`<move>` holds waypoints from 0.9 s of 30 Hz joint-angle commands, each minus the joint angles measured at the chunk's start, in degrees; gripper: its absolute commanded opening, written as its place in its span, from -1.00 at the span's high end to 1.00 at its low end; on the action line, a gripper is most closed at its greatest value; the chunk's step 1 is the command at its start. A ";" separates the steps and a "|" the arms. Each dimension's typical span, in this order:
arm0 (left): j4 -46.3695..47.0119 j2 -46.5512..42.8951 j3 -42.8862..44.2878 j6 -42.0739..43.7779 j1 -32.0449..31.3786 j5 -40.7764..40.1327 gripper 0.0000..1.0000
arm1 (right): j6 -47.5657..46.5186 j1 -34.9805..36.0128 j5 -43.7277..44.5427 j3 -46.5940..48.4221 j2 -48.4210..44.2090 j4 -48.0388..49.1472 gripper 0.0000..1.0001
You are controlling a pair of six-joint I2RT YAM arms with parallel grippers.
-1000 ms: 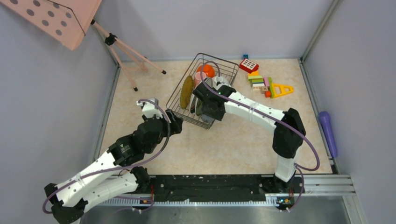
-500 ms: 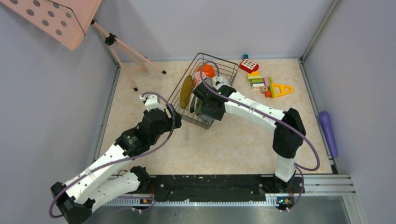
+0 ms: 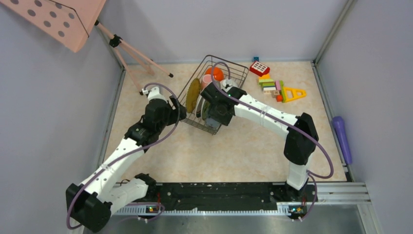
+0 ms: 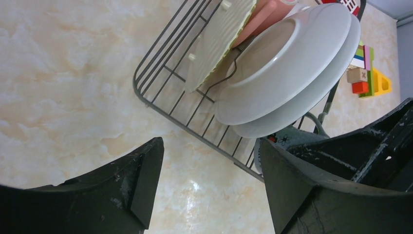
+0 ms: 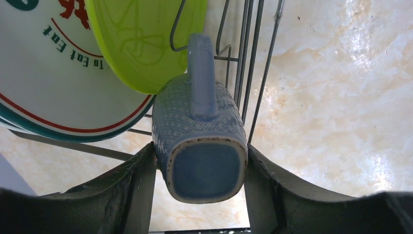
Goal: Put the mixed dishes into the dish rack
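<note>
Tabletop: my wide, empty left gripper has reached the dish rack ahead, probably to steady it; right gripper clamps blue mug.

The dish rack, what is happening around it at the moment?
The right hand grips a blue-grey mug at the near end of the dish rack, right beside the lime-green plate and the white plate with a red and green rim, both standing in the rack. The left hand is open and empty, over the table by the rack's near edge.

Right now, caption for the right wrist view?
Right hand holds a blue mug at the rack, beside green plate and white plate.
</note>
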 commanded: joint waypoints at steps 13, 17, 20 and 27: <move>17.32 13.18 -3.45 3.89 2.94 7.83 -0.09 | 10.38 -1.13 -1.01 2.22 2.91 6.45 1.00; 17.27 14.34 -3.47 4.32 2.97 7.84 -0.04 | 10.48 -1.30 -1.11 1.59 4.02 6.36 1.00; 16.97 15.20 -3.29 4.50 2.96 8.48 0.02 | 10.50 -1.23 -1.21 1.48 4.87 6.03 1.00; 14.37 16.55 -2.25 4.49 3.01 11.33 0.11 | 8.99 -1.16 0.34 2.48 5.33 3.89 1.00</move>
